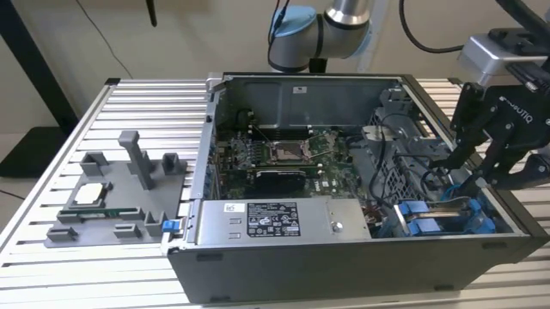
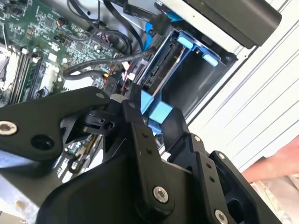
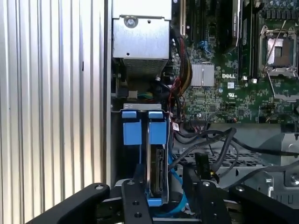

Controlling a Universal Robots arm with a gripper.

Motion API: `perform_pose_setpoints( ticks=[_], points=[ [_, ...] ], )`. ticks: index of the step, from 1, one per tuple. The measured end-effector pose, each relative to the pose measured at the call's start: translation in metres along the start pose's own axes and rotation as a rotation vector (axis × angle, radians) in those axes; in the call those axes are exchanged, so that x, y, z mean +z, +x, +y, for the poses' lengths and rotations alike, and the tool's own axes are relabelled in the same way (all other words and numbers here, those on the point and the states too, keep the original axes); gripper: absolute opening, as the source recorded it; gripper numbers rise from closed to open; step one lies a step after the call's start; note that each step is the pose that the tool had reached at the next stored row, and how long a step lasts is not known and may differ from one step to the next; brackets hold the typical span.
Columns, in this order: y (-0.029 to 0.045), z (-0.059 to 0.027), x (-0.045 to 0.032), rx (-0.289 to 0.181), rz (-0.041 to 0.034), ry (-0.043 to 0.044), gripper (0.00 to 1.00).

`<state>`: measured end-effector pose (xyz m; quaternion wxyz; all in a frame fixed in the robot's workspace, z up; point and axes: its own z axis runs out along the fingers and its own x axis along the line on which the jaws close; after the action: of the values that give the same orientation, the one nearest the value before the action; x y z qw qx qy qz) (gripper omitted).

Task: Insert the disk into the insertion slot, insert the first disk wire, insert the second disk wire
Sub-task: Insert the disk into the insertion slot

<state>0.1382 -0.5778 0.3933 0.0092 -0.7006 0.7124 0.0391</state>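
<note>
Blue-framed and silver, the disk (image 3: 158, 170) stands on edge in the insertion slot (image 2: 196, 81). This sheet-metal bay lies just beside the cabled end of the power supply box (image 1: 275, 222), to the exterior view's right of that box, in a corner of the computer case (image 1: 344, 273). The disk's connector edge faces out of the bay and looks bare, with no wire plugged in.

The gripper (image 1: 471, 175) hangs directly over the disk, its open jaws up clear of the blue frame. From where I stand I can tell that they do not clamp the frame. Loose black cables (image 3: 210, 140) and a thin blue wire (image 3: 176, 205) lie just beside the disk, a little farther from the power supply box than the disk itself.

The disk is already in the slot and let go; whether it is fully home cannot be judged. Done well, the push runs straight along the bay walls, with the disk kept parallel to them so both sides of the frame catch together. Pressure belongs on the blue frame, not the connector edge. The nearby cables should stay clear of the bay mouth so none is trapped.
</note>
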Motion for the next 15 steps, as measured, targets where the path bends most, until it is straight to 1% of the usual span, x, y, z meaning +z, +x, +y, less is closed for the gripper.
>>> perform_pose_setpoints(
  ticks=[2, 3, 6, 8, 9, 12, 15],
  points=[
    [-0.0011, 0.0003, -0.0073, -0.001, 0.0002, 0.0, 1.0],
    [-0.0025, 0.0005, -0.0089, -0.001, -0.0003, -0.0001, 1.0],
    [-0.0124, 0.0008, -0.0089, -0.003, 0.0001, 0.0001, 1.0],
    [-0.021, 0.0012, -0.0082, -0.005, 0.0003, 0.0024, 1.0],
    [-0.0239, 0.002, -0.0078, -0.006, 0.0006, 0.004, 1.0],
    [-0.0243, 0.0046, -0.0072, -0.008, 0.0019, 0.004, 1.0],
    [-0.0244, 0.0047, -0.0072, -0.008, 0.0026, 0.0033, 1.0]
  ],
)
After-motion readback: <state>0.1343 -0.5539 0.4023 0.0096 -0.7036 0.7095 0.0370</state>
